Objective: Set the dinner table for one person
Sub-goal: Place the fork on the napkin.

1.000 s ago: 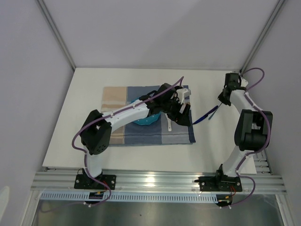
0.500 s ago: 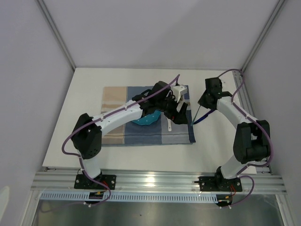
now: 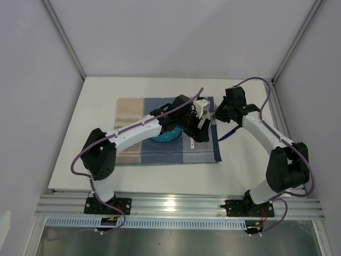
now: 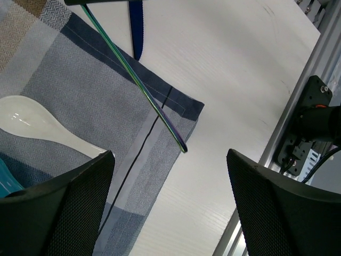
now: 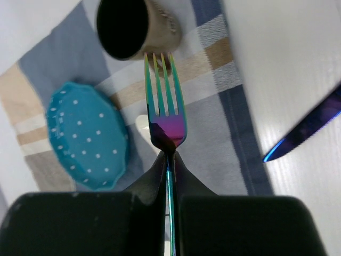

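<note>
The white dinner table carries a blue-and-beige checked placemat. On the mat lie a teal dotted dish, a white spoon and a dark-mouthed cup. My right gripper is shut on the handle of an iridescent fork, whose tines point at the cup above the mat's right part. The fork's handle slants through the left wrist view. My left gripper stands open and empty above the mat's corner, next to the dish.
A blue knife lies on the bare table just right of the mat, also in the right wrist view as the knife. Aluminium rails edge the near side. Grey walls close the back and sides.
My right arm has swung left from the table's right side, carrying the fork over the mat's right edge. The left gripper stays open and has shifted slightly.
</note>
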